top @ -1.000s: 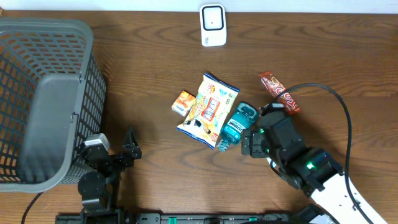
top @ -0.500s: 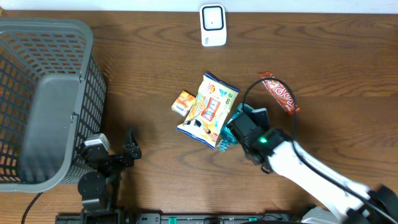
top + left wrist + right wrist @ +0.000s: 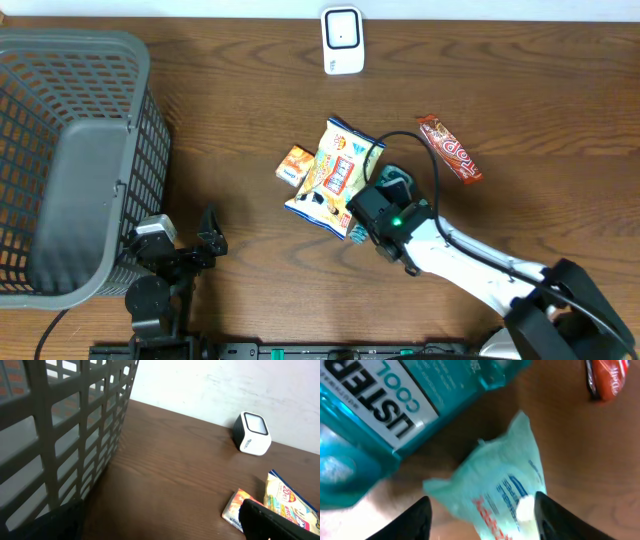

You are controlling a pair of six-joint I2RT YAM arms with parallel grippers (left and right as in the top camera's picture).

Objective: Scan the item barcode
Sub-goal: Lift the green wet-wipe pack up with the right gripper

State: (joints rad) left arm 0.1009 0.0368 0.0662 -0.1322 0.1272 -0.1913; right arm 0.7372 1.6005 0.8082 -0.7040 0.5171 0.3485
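Observation:
Loose items lie mid-table: a yellow snack bag (image 3: 335, 178), a small orange box (image 3: 294, 165), a teal mouthwash bottle (image 3: 392, 184) and a red candy bar (image 3: 450, 148). The white scanner (image 3: 342, 40) stands at the far edge. My right gripper (image 3: 366, 216) hovers over the bottle's near end, hiding most of it. In the right wrist view its dark fingers straddle a pale teal packet (image 3: 500, 490) lying beside the mouthwash bottle (image 3: 395, 405); a gap shows at the left finger, so the right gripper (image 3: 482, 515) is open. My left gripper (image 3: 190, 250) rests open near the basket.
A large grey mesh basket (image 3: 80, 160) fills the left side, its wall (image 3: 60, 420) close to the left gripper (image 3: 160, 527). The left wrist view also catches the scanner (image 3: 252, 433), the orange box (image 3: 240, 507) and the snack bag (image 3: 290, 500). A black cable (image 3: 430, 160) loops over the right arm.
The right arm has lowered at the mouthwash bottle, next to the snack bag, and its jaws have narrowed. The left arm has not moved.

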